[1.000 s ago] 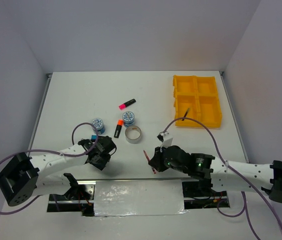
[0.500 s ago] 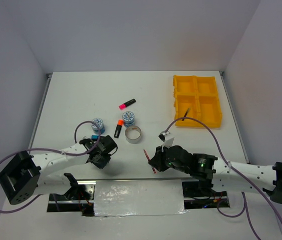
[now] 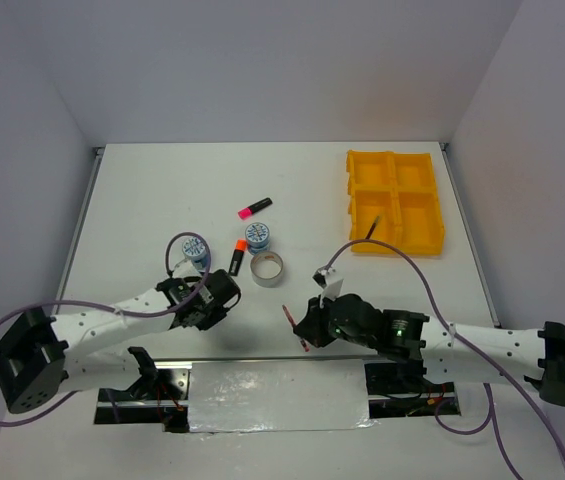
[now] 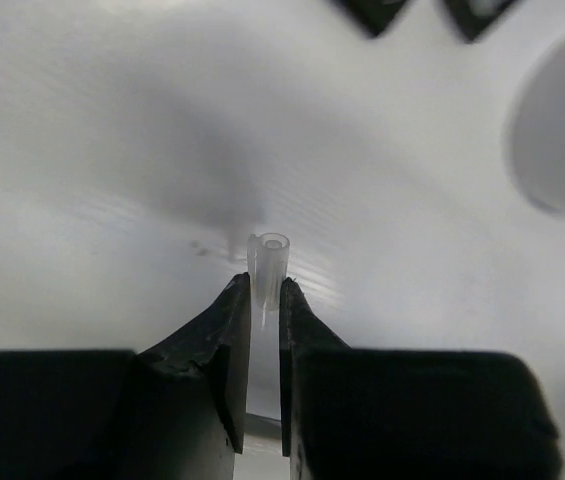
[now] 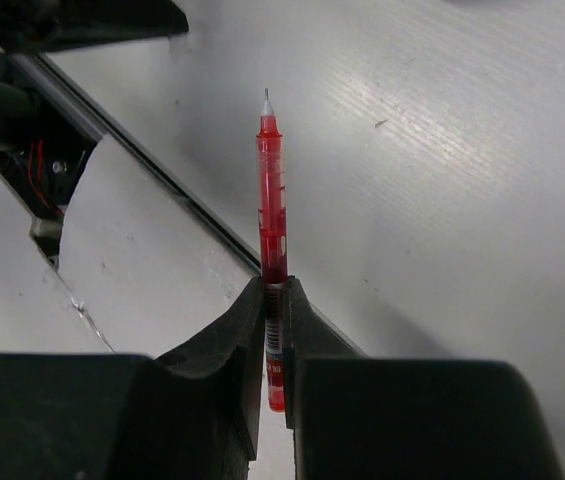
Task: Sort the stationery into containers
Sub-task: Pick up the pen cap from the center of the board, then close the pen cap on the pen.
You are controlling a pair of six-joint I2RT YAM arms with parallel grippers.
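- My right tool (image 5: 274, 296) is clamped on a slim, translucent red pen (image 5: 272, 200). Its tip points away from the wrist camera, and it sits just near-right of the silver tape ring (image 3: 268, 268).
- My left tool (image 4: 265, 300) is pressed onto a small clear tube (image 4: 269, 262) with an open end, near-left of the ring over the matte white bench (image 3: 162, 190).
- An orange-capped highlighter (image 3: 237, 257) lies just left of the ring, and a blue-white tape roll (image 3: 258, 237) just beyond it. A second roll (image 3: 194, 247) is further left, and a pink-capped highlighter (image 3: 254, 208) further beyond.
- The glossy yellow-orange tray (image 3: 394, 192) sits well to the ring's far right, with a thin dark pen (image 3: 372, 228) in its near-left cell.
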